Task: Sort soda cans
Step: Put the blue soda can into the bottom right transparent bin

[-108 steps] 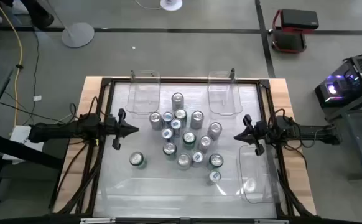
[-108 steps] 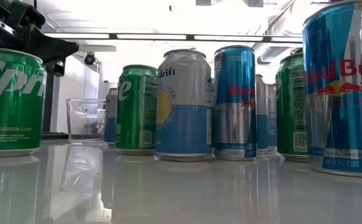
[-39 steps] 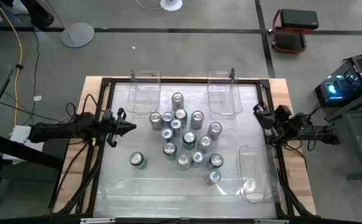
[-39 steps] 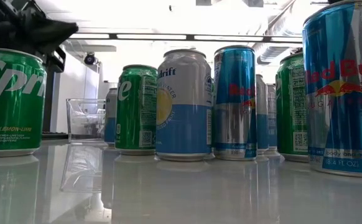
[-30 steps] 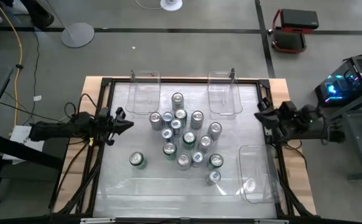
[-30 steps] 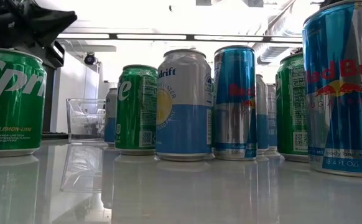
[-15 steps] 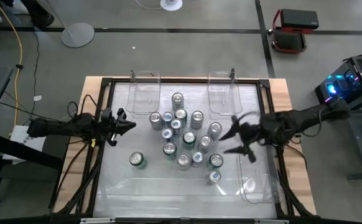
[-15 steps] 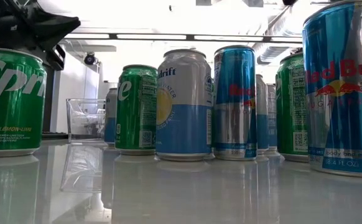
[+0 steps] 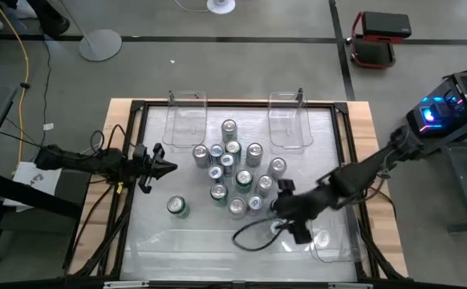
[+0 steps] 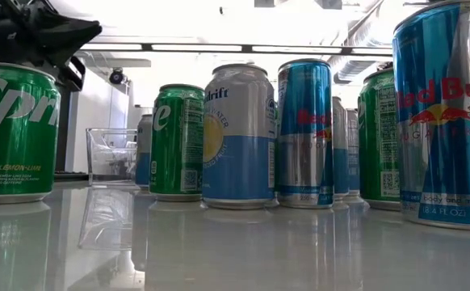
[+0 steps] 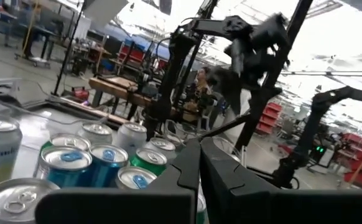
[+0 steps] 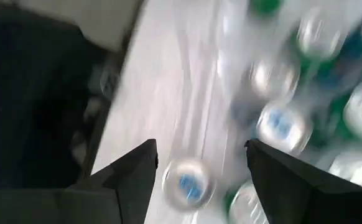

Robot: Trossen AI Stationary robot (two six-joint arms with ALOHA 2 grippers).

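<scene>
Near the table's middle the soda cans (image 9: 237, 177) are clustered unsorted; the clear bins (image 9: 286, 120) appear mostly unfilled, so nearly all sorting is judged left. The right gripper (image 9: 286, 215) is held wide above one can; the left gripper (image 9: 163, 168) is kept closed, empty.

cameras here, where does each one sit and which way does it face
High: overhead, straight down on white table; both dark arms.
Low: tabletop level, facing green, blue and silver soda cans; dark gripper at corner.
Left wrist: past shut left gripper over can tops.
Right wrist: down between open right gripper.
Shared: the can cluster.
</scene>
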